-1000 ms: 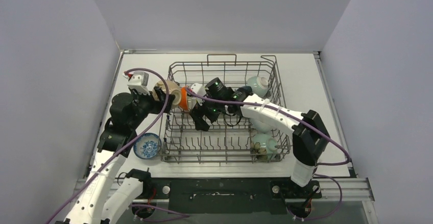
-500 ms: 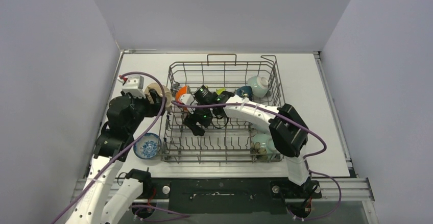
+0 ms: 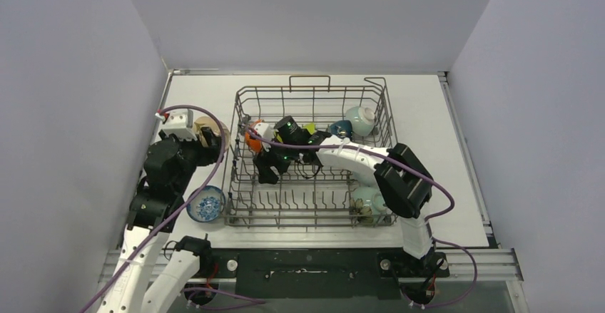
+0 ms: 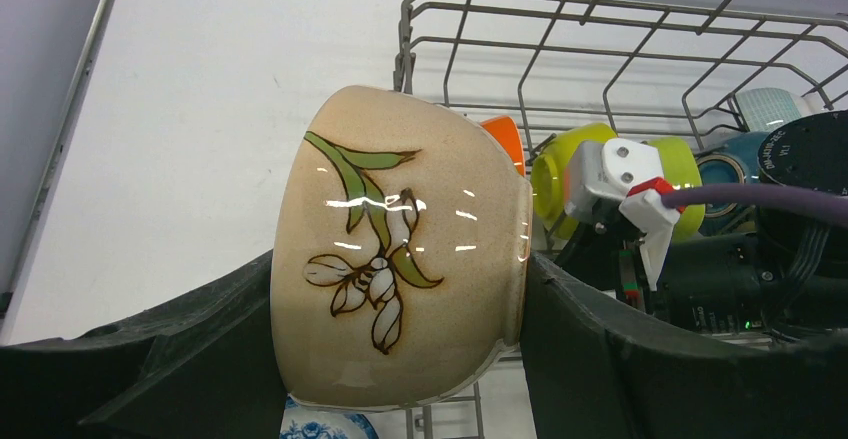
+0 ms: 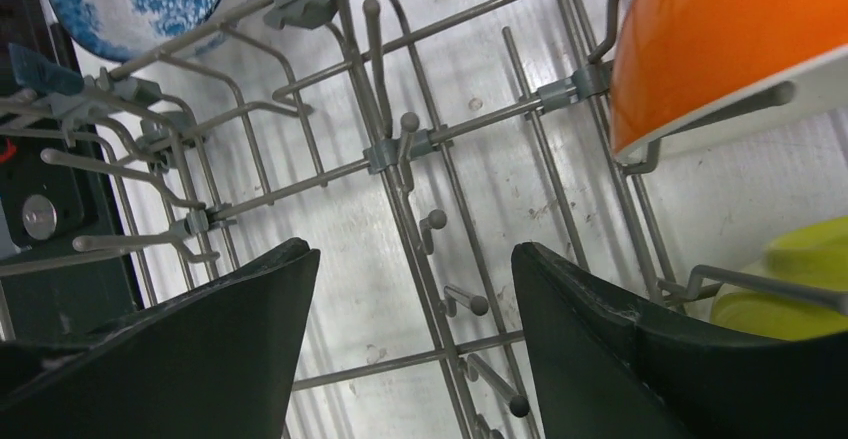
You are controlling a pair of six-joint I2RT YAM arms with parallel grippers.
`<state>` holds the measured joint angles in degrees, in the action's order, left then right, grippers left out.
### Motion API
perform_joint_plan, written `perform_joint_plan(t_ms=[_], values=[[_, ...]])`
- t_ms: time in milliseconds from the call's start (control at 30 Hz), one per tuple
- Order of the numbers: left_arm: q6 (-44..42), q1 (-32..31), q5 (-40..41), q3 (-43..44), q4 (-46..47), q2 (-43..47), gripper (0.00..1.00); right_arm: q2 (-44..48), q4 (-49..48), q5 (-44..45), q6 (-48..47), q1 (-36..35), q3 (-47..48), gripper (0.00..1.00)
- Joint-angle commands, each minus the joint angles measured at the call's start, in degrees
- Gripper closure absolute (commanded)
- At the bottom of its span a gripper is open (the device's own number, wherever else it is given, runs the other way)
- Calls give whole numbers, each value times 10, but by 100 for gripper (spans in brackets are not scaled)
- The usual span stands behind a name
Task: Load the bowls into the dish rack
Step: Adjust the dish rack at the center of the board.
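Pulled back leftward, left claw (image 4: 400,304) grips the beige bowl (image 4: 400,239); right claw (image 5: 410,269) gapes empty over the dish rack (image 5: 388,150).

Bright, even overhead light fills the space between the pale walls (image 3: 71,78). The dish rack (image 3: 314,195) casts only faint, soft shadows on the table (image 3: 428,113) beneath it. In the left wrist view, small white glints streak the glossy beige bowl (image 4: 400,259) beside the rack. In the right wrist view, rack wires are sharp and the orange bowl (image 5: 730,39) is evenly lit.
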<state>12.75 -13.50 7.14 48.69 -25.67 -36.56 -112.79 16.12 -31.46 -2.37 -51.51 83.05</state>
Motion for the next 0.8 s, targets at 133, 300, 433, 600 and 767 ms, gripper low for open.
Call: perform_joint_plan(t_ms=[133,300,433,600,767], values=[[-5,5,13,41,44,20,100,-3,-224,-70,105,-16,-22,38],[-7,5,16,42,41,24,100,1,-245,-50,111,-26,-24,55],[-9,4,20,40,39,25,100,5,-248,-36,105,-32,-31,61],[-11,5,27,42,38,25,100,8,-270,-31,107,-37,-45,56],[-15,4,34,47,32,26,100,23,-291,-27,105,-49,-59,37]])
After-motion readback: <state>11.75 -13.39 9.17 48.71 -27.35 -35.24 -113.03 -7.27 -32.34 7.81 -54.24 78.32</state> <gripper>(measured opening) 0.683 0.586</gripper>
